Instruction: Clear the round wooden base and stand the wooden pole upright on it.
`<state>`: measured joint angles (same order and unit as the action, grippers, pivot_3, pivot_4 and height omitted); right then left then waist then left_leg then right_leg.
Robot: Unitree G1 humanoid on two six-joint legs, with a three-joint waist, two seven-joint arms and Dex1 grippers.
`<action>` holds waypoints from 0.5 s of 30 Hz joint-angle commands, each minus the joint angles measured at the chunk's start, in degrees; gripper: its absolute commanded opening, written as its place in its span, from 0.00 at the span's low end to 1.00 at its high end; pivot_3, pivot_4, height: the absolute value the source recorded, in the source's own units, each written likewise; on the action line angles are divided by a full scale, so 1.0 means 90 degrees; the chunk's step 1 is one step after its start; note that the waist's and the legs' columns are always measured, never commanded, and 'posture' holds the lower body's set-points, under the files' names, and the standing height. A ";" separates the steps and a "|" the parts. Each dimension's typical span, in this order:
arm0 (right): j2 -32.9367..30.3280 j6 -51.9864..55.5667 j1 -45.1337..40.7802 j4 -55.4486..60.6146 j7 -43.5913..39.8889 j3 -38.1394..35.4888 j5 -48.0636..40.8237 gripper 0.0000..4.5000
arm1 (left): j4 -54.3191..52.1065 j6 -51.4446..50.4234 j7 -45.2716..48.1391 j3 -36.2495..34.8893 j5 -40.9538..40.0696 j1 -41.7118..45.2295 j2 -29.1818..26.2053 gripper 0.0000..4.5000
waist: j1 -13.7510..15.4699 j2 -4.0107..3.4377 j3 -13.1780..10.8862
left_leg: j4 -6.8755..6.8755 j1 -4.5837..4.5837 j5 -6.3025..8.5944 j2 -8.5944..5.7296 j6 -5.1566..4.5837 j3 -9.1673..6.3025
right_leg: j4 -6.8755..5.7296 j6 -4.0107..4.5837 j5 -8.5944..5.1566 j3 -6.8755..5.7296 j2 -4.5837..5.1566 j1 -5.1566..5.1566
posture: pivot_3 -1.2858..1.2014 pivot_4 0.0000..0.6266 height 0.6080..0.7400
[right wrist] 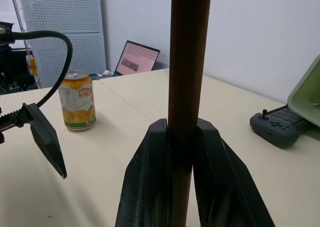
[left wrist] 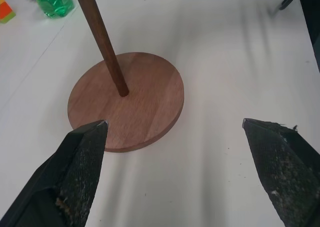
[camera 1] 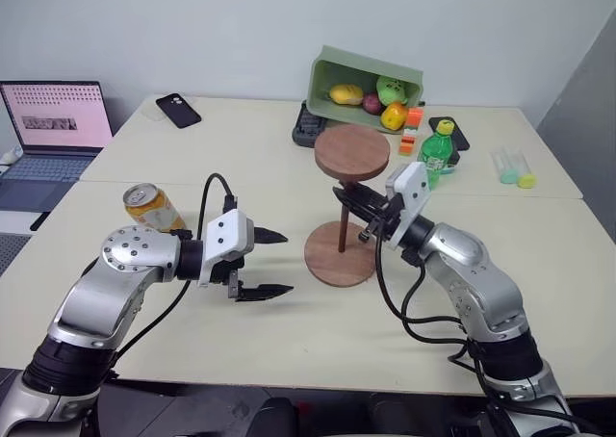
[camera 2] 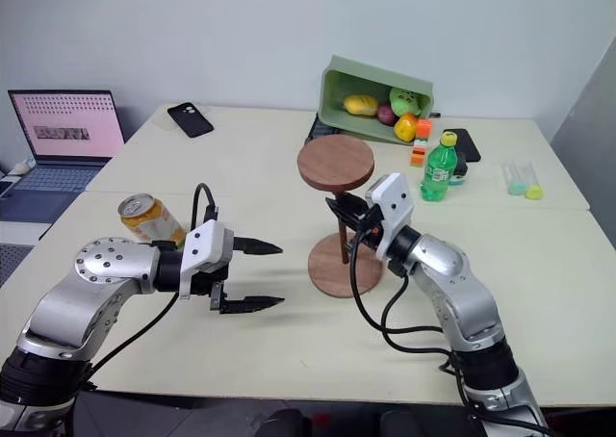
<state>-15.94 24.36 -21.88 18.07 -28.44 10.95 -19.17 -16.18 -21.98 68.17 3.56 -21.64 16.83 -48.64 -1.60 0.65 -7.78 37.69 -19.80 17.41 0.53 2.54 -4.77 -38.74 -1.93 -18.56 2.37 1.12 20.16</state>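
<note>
The round wooden base (camera 1: 340, 254) lies flat on the tabletop (camera 1: 289, 331), bare of other items. The wooden pole (camera 1: 344, 220) stands upright on it, rod end near the disc's centre, its fixed disc uppermost. Whether the rod end sits fully flush on the base cannot be confirmed from these views.

The right gripper (camera 1: 356, 202) is clenched on the pole's rod partway up, both fingers pressed against its sides. The left gripper (camera 1: 269, 262) is released, jaws spread wide, held just left of the base and pointing toward it without touching.

A drink can (camera 1: 152, 207) stands on the tabletop to the left, well apart from the base.
</note>
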 commanded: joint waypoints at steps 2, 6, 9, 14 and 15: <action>-0.0262 0.1046 0.0679 -0.0697 0.0011 0.0530 0.0285 0.05 | -0.0132 0.0004 0.0007 -0.0076 -0.0070 0.0046 -0.0035 1.00 | 0.0000 0.0002 0.0001 | -0.0013 0.0000 0.0000 0.0000 0.0000 0.0000 | 0.0012 0.0000 0.0000 -0.0001 0.0001 0.0000 | 0.52 0.24 1.00; -0.0235 0.1041 0.0526 -0.0608 0.0022 0.0559 0.0286 0.05 | -0.0094 0.0038 0.0022 -0.0076 -0.0054 0.0050 -0.0035 1.00 | 0.0000 0.0010 0.0006 | -0.0055 0.0005 -0.0001 0.0000 0.0001 0.0003 | 0.0034 0.0000 0.0000 0.0001 0.0003 0.0000 | 0.52 0.24 1.00; -0.0242 0.1095 0.0425 -0.0533 0.0097 0.0563 0.0328 0.05 | -0.0069 0.0068 0.0023 -0.0065 -0.0036 0.0053 -0.0023 1.00 | -0.0006 0.0009 0.0006 | -0.0075 0.0004 -0.0001 0.0006 0.0001 0.0006 | 0.0042 0.0001 0.0000 0.0003 0.0006 -0.0002 | 0.52 0.24 1.00; -0.0287 0.1003 0.0370 -0.0270 -0.0022 0.0645 0.0265 0.13 | -0.0075 0.0130 0.0036 -0.0051 -0.0009 0.0040 -0.0024 1.00 | -0.0008 -0.0001 -0.0002 | -0.0083 0.0001 -0.0001 0.0014 0.0001 0.0004 | 0.0058 0.0002 0.0001 0.0001 0.0007 -0.0002 | 0.52 0.24 1.00; -0.0296 0.0991 0.0363 -0.0222 -0.0037 0.0665 0.0259 0.21 | -0.0072 0.0142 0.0037 -0.0050 -0.0008 0.0044 -0.0020 1.00 | -0.0008 -0.0004 -0.0004 | -0.0083 -0.0001 -0.0001 0.0013 0.0001 0.0005 | 0.0062 0.0002 0.0001 0.0001 0.0007 -0.0002 | 0.52 0.24 1.00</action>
<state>-16.84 27.00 -22.04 20.82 -27.59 12.78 -18.65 -16.08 -21.77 68.26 3.56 -21.60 16.83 -48.64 -1.68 0.61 -7.82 36.94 -19.82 17.40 0.64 2.55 -4.73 -38.16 -1.91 -18.55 2.38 1.18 20.15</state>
